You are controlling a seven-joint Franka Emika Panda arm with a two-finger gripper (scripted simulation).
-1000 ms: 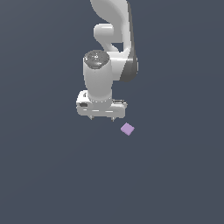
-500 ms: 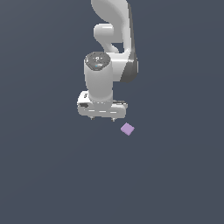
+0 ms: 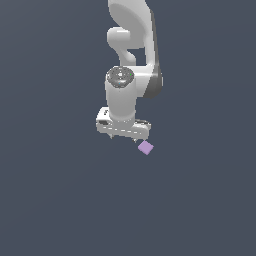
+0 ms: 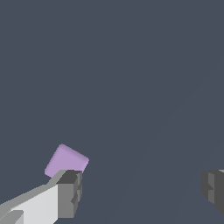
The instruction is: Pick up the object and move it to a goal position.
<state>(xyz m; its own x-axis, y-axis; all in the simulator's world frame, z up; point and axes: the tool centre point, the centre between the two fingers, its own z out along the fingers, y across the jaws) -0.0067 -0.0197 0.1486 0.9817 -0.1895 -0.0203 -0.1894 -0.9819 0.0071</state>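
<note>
Now: hand spread beside the cube.
White hand (image 3: 124, 137) hangs with its fingers (image 4: 69, 192) wide apart; the lilac cube (image 3: 145, 147) lies on the dark tabletop (image 3: 60, 200), just outside one fingertip, not between them.

Matte lilac cube (image 3: 145, 147) — smooth, glossy white hand (image 3: 124, 136)

Soft, even light all over, no dark shadows or shiny glare, and both pictures look sharp and clear
</note>
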